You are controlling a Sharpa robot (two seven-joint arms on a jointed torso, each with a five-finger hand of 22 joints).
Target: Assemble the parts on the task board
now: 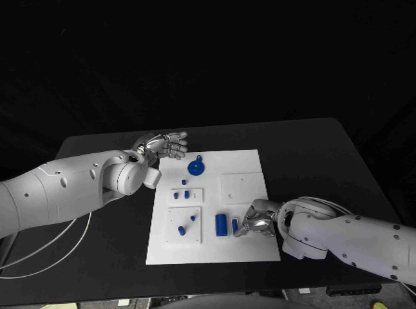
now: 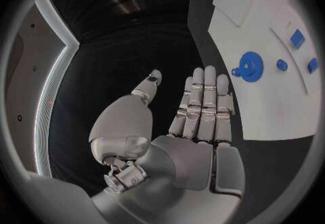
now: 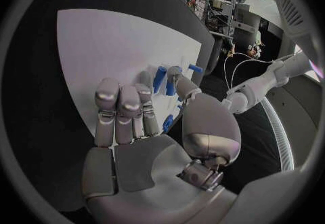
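The white task board (image 1: 212,248) lies mid-table. A blue gear (image 1: 197,168) stands near its far edge. Small blue parts (image 1: 181,194) sit in a raised block, and two more (image 1: 182,229) in the block nearer me. A longer blue part (image 1: 221,224) lies beside a short blue piece (image 1: 235,225). My right hand (image 1: 256,219) is over the board's right side with its fingers (image 3: 122,107) curled down, and the short piece (image 3: 168,122) is on the board below; it is not gripped. My left hand (image 1: 163,145) hovers off the board's far left corner, fingers (image 2: 203,99) straight, holding nothing.
A blank raised square (image 1: 239,187) sits on the board's right half. Bare black table (image 1: 310,154) surrounds the board. White cables (image 1: 50,248) hang under my left arm near the table's left edge. The gear (image 2: 251,66) and the board (image 2: 271,115) lie beside my left hand.
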